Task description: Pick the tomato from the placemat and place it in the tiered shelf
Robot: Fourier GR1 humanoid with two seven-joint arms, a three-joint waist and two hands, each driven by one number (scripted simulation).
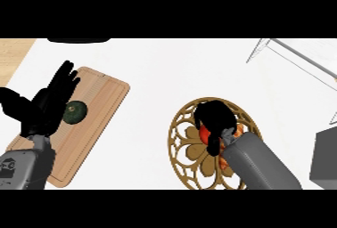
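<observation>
Now: right hand (216, 119) curled on tomato (205, 133) over placemat (187, 153); left hand (46, 107) open

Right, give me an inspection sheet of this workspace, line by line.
Surface: white counter top, with a light wood strip at the upper left.
Job's things: red tomato on the round golden openwork placemat, mostly hidden under the right hand; wire-framed tiered shelf at the upper right.
Clutter: dark green round vegetable on the rectangular wooden cutting board; grey box at the right edge.
Hands: right hand curled round the tomato; left hand open, resting over the board's left edge.
Cables: nothing seen.
Surroundings: dark object at the top edge, unidentifiable.
</observation>
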